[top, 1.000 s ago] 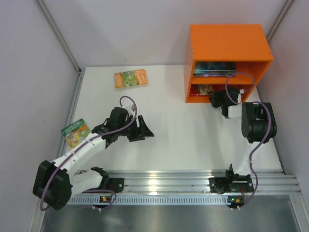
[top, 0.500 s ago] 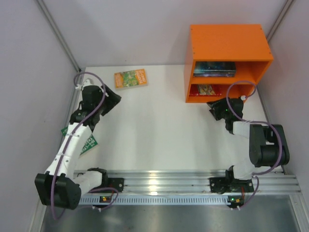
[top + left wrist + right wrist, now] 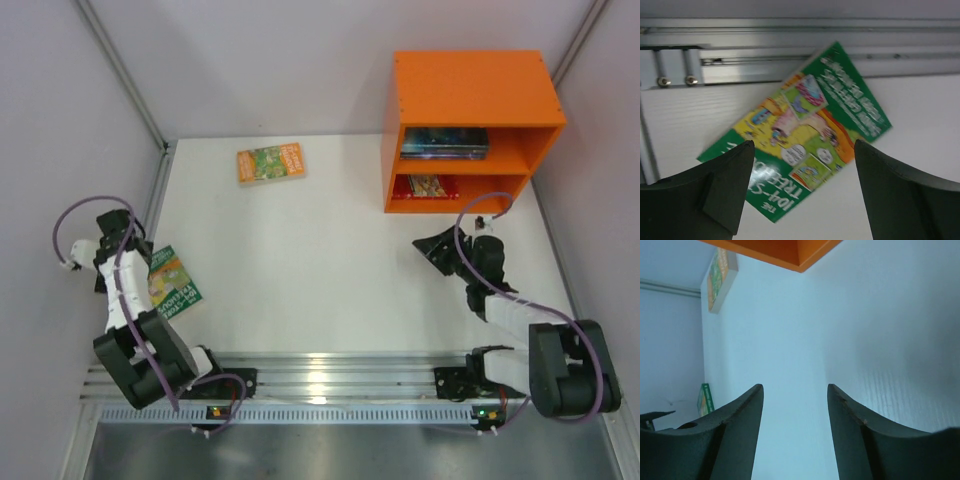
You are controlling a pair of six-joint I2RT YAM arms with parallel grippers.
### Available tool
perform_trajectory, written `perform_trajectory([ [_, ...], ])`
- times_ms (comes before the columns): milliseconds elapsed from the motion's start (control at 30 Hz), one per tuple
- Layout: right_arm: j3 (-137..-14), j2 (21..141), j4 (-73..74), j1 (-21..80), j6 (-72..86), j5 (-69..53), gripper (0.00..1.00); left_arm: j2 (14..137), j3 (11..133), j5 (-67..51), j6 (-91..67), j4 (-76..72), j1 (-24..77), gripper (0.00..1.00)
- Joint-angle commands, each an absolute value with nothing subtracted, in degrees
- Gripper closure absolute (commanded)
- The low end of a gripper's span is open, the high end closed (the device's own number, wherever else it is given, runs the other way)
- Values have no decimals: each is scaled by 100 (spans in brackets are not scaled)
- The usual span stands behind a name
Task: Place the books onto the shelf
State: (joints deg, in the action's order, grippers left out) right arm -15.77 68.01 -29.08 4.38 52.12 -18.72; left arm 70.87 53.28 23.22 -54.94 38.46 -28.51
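- Left gripper (image 3: 802,146) hangs just off the left side of the green book (image 3: 805,135), its two fingers spread wide, closed on nothing and not visibly touching it.
- That green book lies flat and cover up on the table (image 3: 320,270), close to the left edge and turned at an angle. In the overhead view the left arm (image 3: 118,290) hides part of its left side.
- In the left wrist view, a corner of the green book reaches up to the aluminium rail (image 3: 790,55).
- An orange-green book (image 3: 270,162) lies flat towards the far left of the table, well apart from both arms and from the shelf.
- On the far right stands the orange shelf (image 3: 470,85), its open front facing the arms.
- Its upper compartment holds a flat stack of books (image 3: 445,142) with dark blue and teal covers. How many there are I cannot tell.
- Its lower compartment holds a red book (image 3: 428,186) lying flat, towards the left side.
- Right gripper (image 3: 794,386) sits low over bare table in front of the shelf, near its lower left corner. Its fingers are parted with only the white tabletop between them, and they point across the table towards the left side.
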Motion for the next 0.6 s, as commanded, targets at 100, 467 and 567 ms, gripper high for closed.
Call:
perform_trajectory([
  [100,-1626,6206,-2979,466,4922,-2215,45,7839,4983,2109,-5766,3815,-4121,12],
  [467,-1380,5731,-2839,466,4975,-2092,45,8534,4167,-559,-4386,1662,-4474,29],
  [567,-1415,5739,-2769,466,4835,-2031,45,8657,3755,-1454,-4281,664,-4456,34],
])
